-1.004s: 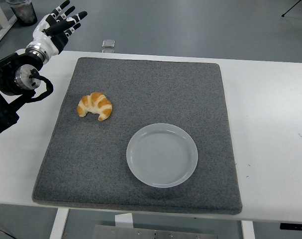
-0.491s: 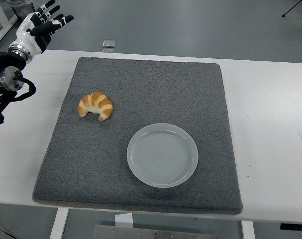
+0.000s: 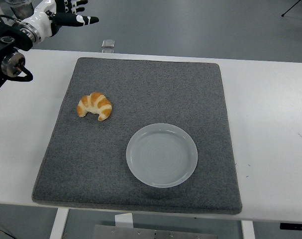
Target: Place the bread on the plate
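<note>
Just starting, by the look of it. Head view: bread [image 3: 95, 105], a croissant, lies on the left part of the grey mat [image 3: 141, 89], well apart from the empty plate [image 3: 161, 155] nearer the mat's front edge. Nothing grasped; pickup, carry and placing all remain. Left hand [image 3: 66, 12] moves at the far left corner, fingers spread, holding nothing. Right arm unseen. White table [image 3: 270, 124]; grey floor beyond.
</note>
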Tool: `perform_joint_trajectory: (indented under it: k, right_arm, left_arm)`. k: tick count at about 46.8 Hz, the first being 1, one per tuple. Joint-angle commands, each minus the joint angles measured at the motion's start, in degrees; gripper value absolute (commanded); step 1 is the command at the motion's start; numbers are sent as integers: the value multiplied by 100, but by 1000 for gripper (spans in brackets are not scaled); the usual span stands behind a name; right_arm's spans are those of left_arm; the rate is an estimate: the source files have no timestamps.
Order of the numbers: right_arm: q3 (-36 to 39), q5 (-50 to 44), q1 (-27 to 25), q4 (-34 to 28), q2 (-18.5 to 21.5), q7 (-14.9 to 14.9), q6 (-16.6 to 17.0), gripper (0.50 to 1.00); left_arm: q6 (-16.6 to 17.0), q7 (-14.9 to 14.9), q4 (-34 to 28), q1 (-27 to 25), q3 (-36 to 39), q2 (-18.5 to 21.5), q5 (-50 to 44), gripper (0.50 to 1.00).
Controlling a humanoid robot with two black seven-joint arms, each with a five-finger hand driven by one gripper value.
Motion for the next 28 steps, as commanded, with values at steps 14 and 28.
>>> perform_joint_trajectory:
  k: [14,28]
  right_arm:
    - [0,0,0,9,0,-1,0,952]
    - [0,0,0,0,0,-1,0,952]
  left_arm:
    - [-20,-274,-668,-640,1716,463,1628,990]
    - [-353,-354,-1212,-649,1777,699,2509,994]
